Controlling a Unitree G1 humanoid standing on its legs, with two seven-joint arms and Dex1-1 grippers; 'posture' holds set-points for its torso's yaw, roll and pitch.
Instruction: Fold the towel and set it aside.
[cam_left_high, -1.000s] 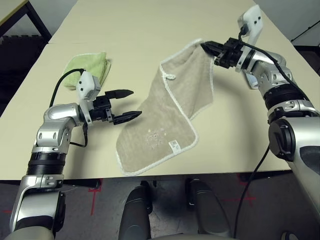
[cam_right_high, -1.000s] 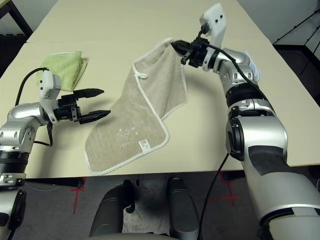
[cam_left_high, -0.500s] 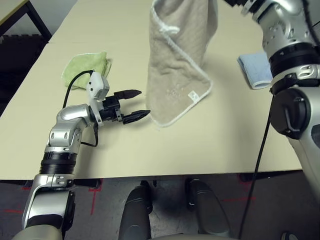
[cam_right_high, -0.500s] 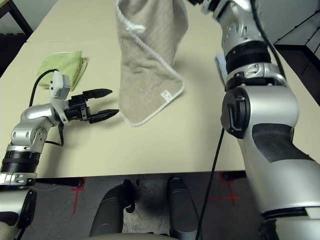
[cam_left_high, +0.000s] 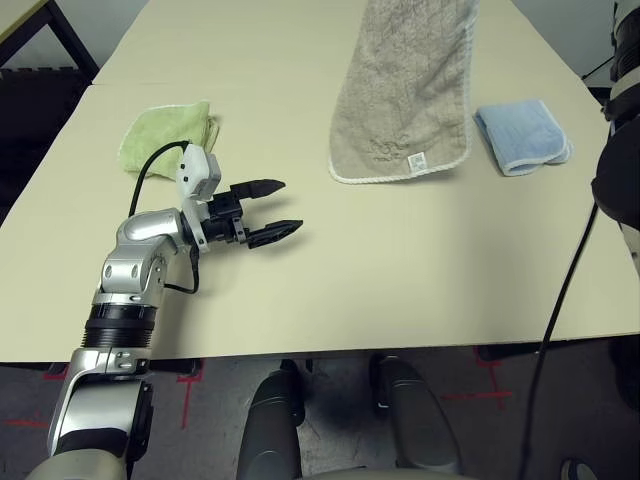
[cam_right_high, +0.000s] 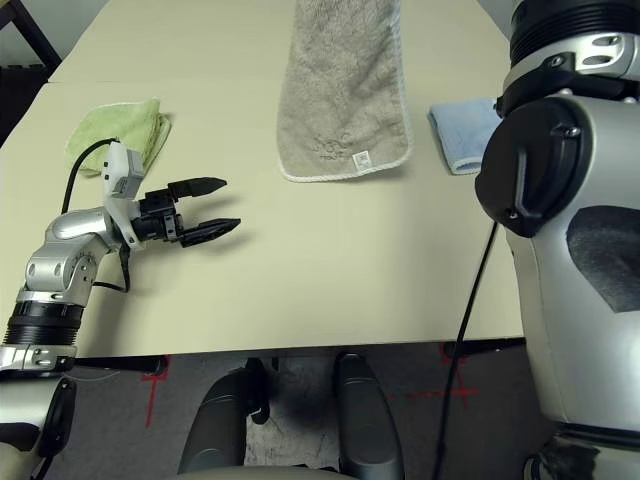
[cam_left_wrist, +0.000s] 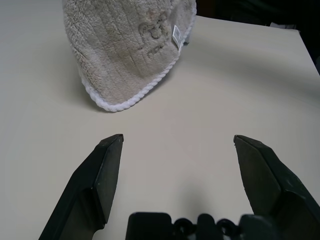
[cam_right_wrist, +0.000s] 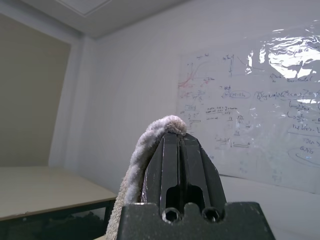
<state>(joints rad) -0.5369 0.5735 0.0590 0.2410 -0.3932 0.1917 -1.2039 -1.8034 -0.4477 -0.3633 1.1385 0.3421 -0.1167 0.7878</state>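
The beige towel (cam_left_high: 405, 90) with white piping hangs lengthwise from above the picture's top, over the far middle of the table. Its lower edge, with the small white label (cam_left_high: 419, 160) and the dark mark (cam_left_high: 380, 150), is at or just above the tabletop. In the right wrist view my right gripper (cam_right_wrist: 177, 137) is shut on a fold of the towel (cam_right_wrist: 135, 160), raised high. My left gripper (cam_left_high: 290, 205) stands open low over the table, left of the towel's lower edge and apart from it; its wrist view shows the towel (cam_left_wrist: 127, 50) ahead of the spread fingers (cam_left_wrist: 107, 170).
A folded lime-green cloth (cam_left_high: 170, 138) lies at the table's left, behind my left arm. A folded light-blue cloth (cam_left_high: 522, 135) lies right of the hanging towel. Bare tabletop (cam_left_high: 400, 270) stretches from the towel to the near edge.
My right gripper has lifted the towel higher, so it now hangs straight. The left gripper has barely moved since half a second ago.
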